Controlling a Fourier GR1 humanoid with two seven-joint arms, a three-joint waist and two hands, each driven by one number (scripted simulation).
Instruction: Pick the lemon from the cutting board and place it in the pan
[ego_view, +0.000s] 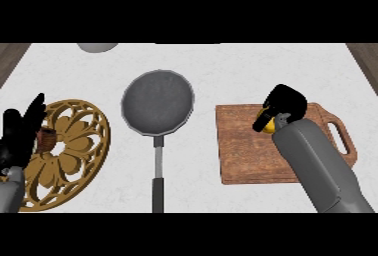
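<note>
A grey pan (158, 102) lies in the middle of the counter, its long handle (157, 175) pointing toward the near edge. To its right is a brown wooden cutting board (244, 150) with a handle loop on its right side. My right hand (283, 105) is over the board's far part, fingers curled round the yellow lemon (270, 125), of which only a small patch shows beneath the hand. At the left edge my left hand (18, 135) rests open, fingers up.
A round golden carved trivet (70, 150) lies at the left, with a small brown object (46, 139) on it by my left hand. A pale rounded object (97, 47) shows at the far edge. Brown floor borders the counter's far corners.
</note>
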